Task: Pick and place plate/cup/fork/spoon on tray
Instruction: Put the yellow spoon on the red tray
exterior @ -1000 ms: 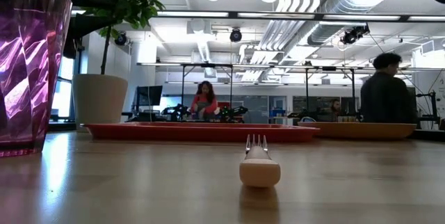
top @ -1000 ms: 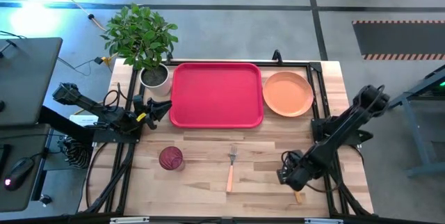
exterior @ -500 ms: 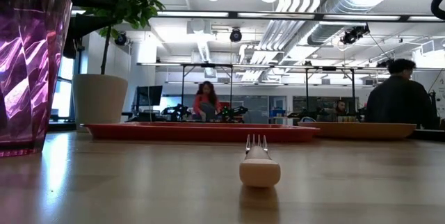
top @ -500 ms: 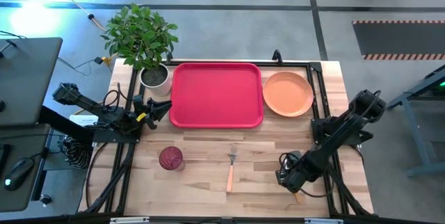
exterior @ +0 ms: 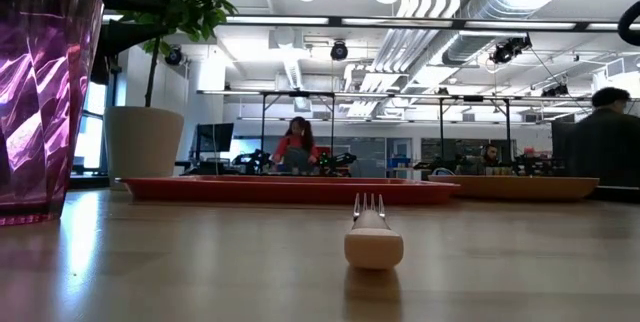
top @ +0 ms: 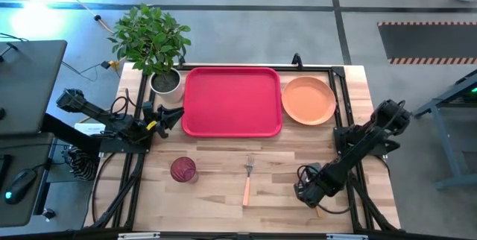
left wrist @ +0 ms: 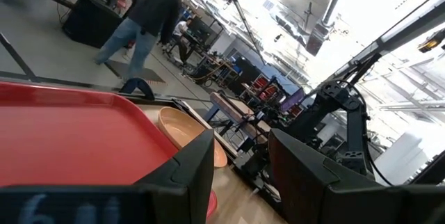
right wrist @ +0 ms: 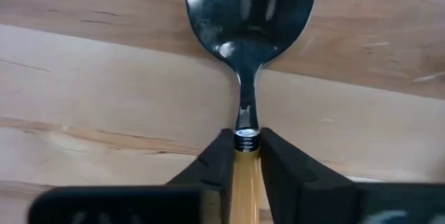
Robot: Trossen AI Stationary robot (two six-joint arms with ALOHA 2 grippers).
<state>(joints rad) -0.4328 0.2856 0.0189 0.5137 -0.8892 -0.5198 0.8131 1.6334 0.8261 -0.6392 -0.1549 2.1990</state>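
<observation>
The red tray (top: 231, 100) lies at the table's far middle, with the orange plate (top: 308, 100) on the table to its right. The dark red cup (top: 182, 169) stands near left and fills the low view's left edge (exterior: 40, 92). The fork (top: 247, 180) lies near the middle, tines toward the tray. My right gripper (top: 309, 191) is low at the near right, shut on the spoon (right wrist: 250, 15). My left gripper (top: 168, 115) is open and empty at the tray's left edge. My right gripper pinches the spoon's orange handle at its top end (right wrist: 243, 165), just below the metal neck, between its two fingers (right wrist: 217, 161). The fingers point down from above and lie across the handle. The bowl (right wrist: 250, 8) faces up over the wood; whether it is lifted, I cannot tell.
A potted plant (top: 153, 46) stands at the far left corner beside the tray. Bare wood lies between the fork and my right gripper. In the low view, people show in the room behind the table.
My right gripper has come down a little, over the spoon. A person in the room behind has walked toward the low view's right edge.
</observation>
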